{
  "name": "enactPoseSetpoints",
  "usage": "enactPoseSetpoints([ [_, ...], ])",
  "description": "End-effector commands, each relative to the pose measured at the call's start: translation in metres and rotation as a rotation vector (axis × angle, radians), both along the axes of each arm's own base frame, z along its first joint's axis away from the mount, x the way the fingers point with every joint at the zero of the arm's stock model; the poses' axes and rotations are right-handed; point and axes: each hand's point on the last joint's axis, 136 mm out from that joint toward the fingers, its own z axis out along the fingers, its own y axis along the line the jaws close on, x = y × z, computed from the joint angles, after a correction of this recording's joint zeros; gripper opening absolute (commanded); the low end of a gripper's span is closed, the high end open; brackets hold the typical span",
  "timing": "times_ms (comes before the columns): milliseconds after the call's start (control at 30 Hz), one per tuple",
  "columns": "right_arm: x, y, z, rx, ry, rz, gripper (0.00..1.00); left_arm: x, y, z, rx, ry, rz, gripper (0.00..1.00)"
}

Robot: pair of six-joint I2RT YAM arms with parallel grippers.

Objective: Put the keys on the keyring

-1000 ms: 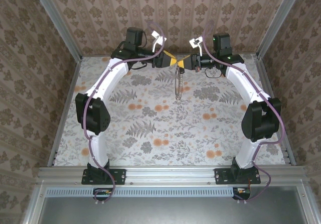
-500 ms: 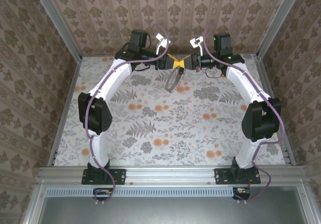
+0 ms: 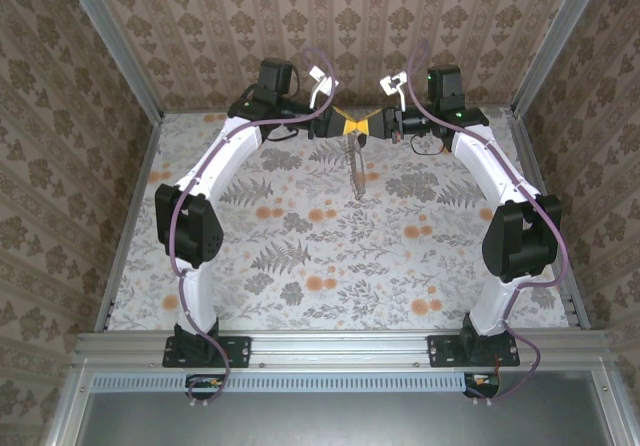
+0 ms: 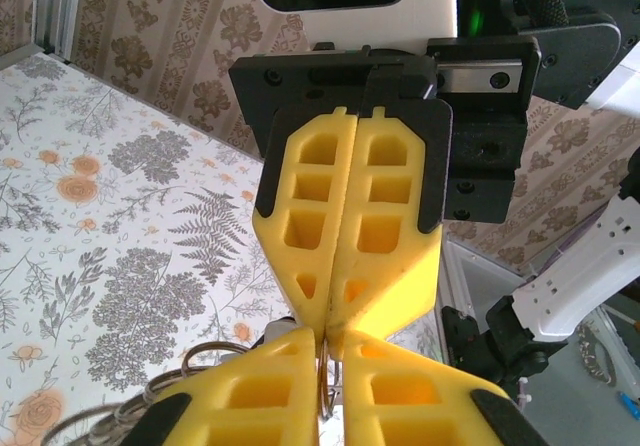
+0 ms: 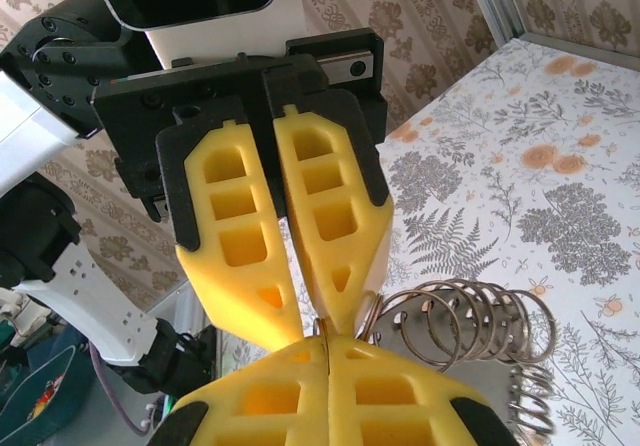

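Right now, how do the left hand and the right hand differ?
On the left hand the fingers form a slim V, gapped at the base; on the right hand they lie flush, shut. The left hand reaches in from the top view's left, the right hand from its right. Both have yellow fingers and meet tip to tip, rings hanging there.

The ring [image 5: 462, 318] hides its top between the yellow fingers [image 5: 332, 216], and the bottom edge cuts off its loops.
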Motion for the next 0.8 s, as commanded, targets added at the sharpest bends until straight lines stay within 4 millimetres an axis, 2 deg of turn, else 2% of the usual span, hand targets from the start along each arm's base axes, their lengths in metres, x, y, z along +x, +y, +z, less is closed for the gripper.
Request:
enactPoseSetpoints([
  [0,0.008,-0.001,0.002,0.007,-0.033,-0.009,0.0,-0.019,-0.002,0.008,-0.042,-0.005,-0.091,0.14],
  [333,0.007,0.0,0.002,0.007,-0.03,-0.005,0.0,-0.02,-0.001,0.0,-0.027,-0.005,-0.095,0.1],
  [533,0.007,-0.001,0.002,0.008,-0.028,-0.002,0.0,-0.022,-0.001,-0.003,-0.025,-0.008,-0.104,0.02],
  [567,0.007,-0.001,0.002,0.007,-0.028,-0.002,0.0,-0.022,-0.001,-0.003,-0.027,-0.009,-0.107,0.03],
  [733,0.007,0.0,0.001,0.007,-0.027,-0.001,0.0,-0.025,-0.001,-0.004,-0.021,-0.009,-0.119,0.2],
  [767,0.007,0.0,0.001,0.007,-0.026,-0.001,0.0,-0.026,-0.001,-0.006,-0.018,-0.008,-0.119,0.21],
])
